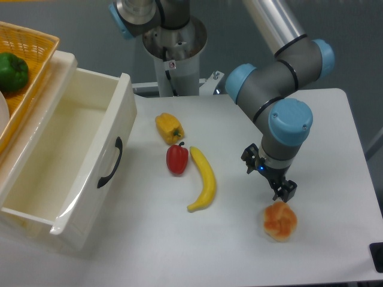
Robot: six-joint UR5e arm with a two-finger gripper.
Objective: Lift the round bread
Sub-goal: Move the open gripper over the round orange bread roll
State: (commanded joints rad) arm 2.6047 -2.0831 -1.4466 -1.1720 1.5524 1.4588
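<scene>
The small round bread (280, 220), a lumpy bun with a glossy golden-orange crust and paler cream creases, sits on the white table (335, 149) toward its front right area, well apart from the other food. The black two-finger gripper (286, 192) of the grey and blue arm hangs just above and slightly behind the bun, with one finger tip close to the bun's upper edge; from this angle the fingers show apart, so I can tell that they are spread open, and nothing appears to be held. Further left lie a curved yellow banana (203, 179), a red bell pepper (177, 159) just beside it, and a yellow bell pepper (169, 127) behind that; an open white drawer (66, 161) with a black handle stands at the left, and a woven yellow basket (30, 48) holding a green pepper (12, 70) is at the far left corner. The main risk, as I judge it, is the offset: the gripper looks set behind the bun's middle, so a straight descent could land a finger on the lumpy top and squash or roll it instead of straddling it. The glossy, rounded crust may also slip out sideways if the fingers close off-centre or too high. The bun lies fairly near the table's front edge, so a hard nudge could push it that way.
</scene>
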